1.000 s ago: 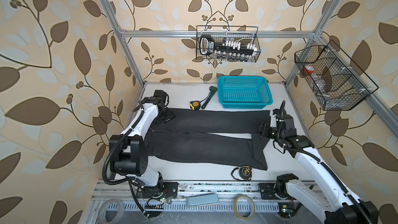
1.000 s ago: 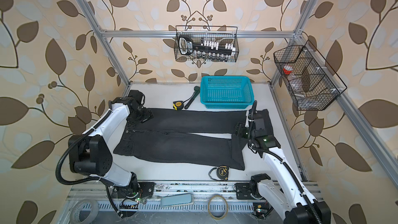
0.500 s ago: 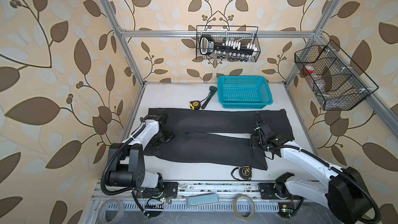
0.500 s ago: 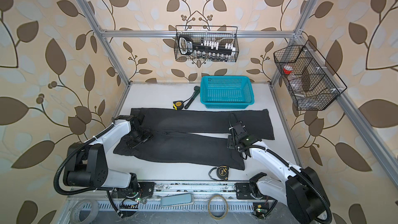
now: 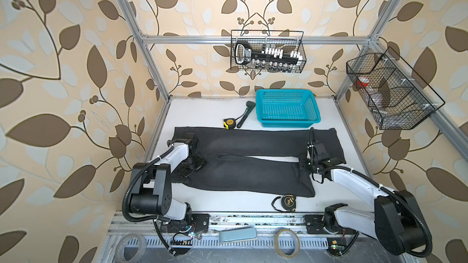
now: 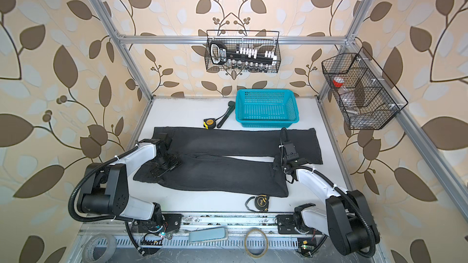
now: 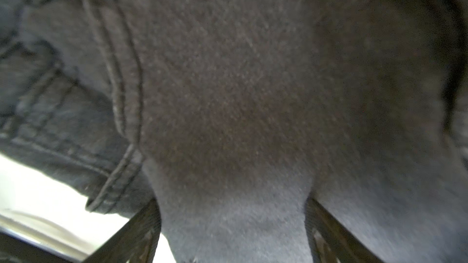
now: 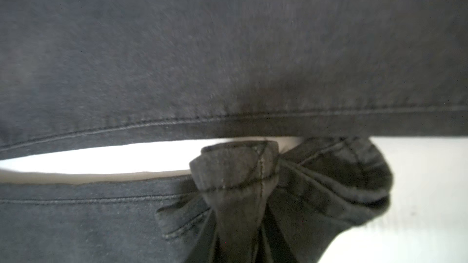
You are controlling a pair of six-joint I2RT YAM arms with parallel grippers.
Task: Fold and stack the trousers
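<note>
Lying flat on the white tabletop (image 5: 202, 112), long charcoal-black denim trousers (image 5: 253, 145) — right end effector (image 5: 305, 165) clenched on the near leg's bunched hem, left end effector (image 5: 190, 168) spread wide on the waist cloth.

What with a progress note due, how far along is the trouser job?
Done: the trousers lie spread flat, legs side by side, no fold made. In hand: the right gripper pinches the near leg's hem; the left gripper sits open on the waist end. Left: every fold, then stacking.
</note>
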